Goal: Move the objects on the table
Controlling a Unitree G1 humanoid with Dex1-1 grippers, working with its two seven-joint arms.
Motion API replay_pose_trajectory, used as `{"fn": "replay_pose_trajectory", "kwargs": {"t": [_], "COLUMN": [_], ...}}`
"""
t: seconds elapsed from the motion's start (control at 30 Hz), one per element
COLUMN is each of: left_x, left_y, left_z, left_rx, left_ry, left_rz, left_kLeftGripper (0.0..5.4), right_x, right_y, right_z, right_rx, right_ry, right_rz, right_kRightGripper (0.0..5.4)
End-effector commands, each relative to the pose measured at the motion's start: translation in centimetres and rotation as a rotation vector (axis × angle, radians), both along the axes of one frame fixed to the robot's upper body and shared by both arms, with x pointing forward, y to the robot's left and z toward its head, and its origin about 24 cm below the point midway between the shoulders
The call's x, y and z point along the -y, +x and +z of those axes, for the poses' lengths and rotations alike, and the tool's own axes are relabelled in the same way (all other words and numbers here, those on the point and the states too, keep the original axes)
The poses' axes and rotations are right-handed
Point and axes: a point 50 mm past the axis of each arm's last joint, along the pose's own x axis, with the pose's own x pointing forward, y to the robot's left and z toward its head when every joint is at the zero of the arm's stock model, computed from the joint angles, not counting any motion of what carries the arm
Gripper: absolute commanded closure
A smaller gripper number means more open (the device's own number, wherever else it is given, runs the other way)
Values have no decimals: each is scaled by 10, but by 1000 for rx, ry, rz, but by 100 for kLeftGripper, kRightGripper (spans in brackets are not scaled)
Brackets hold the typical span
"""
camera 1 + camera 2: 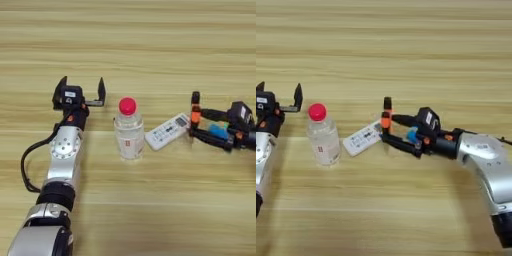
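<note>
Viewing direction: looking down on the tabletop (pixel 150 40), a broad light wooden surface with horizontal grain stripes that fills both views.
Left arm: silver and black links enter at the near left corner and run away from the camera to the left pincer (pixel 82 89).
Left pincer: its two black fingers are spread wide with nothing between them; it sits just to the left of the bottle, apart from it.
Bottle (pixel 129 135): clear plastic with a red cap (pixel 127 105), standing upright on the tabletop, between the left pincer and the remote control, touching neither.
Remote control (pixel 167 131): white, lying flat and angled, its near end just beside the bottle base, its far end at the tips of the right pincer.
Right arm: a silver forearm enters from the near right in the right eye view and reaches leftward, low over the tabletop.
Right pincer (pixel 387 124): fingers partly closed, one reaching along the far side and one lying along the near side, tips at the right end of the remote control; contact with the remote cannot be told.
Orange parts (pixel 385 121): a small orange piece shows at the pincer tips; whether it belongs to the finger or to a separate item cannot be told.
Blue block (pixel 412 135): a small blue patch shows between the two right fingers, close to the pincer body, mostly hidden.
</note>
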Motion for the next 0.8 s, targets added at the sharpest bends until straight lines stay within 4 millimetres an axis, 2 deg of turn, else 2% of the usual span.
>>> {"fn": "replay_pose_trajectory", "kwargs": {"t": [0.03,0.17,0.3,0.6,0.8], "left_x": [1,1,1,2,2], "left_y": [2,2,2,3,2], "left_z": [2,2,2,1,1], "left_rx": [7,7,7,4,6], "left_ry": [5,4,3,2,2], "left_rz": [-4,-4,-4,-6,-6], "left_kLeftGripper": [0,0,0,0,0], "right_x": [5,6,13,32,28], "right_y": [17,26,38,63,66], "right_z": [4,-4,-1,25,9], "right_rx": [11,-18,0,146,121], "right_ry": [-6,-31,-34,17,-64], "right_rz": [-127,-203,-297,-493,-497], "right_kRightGripper": [286,287,287,289,290]}}
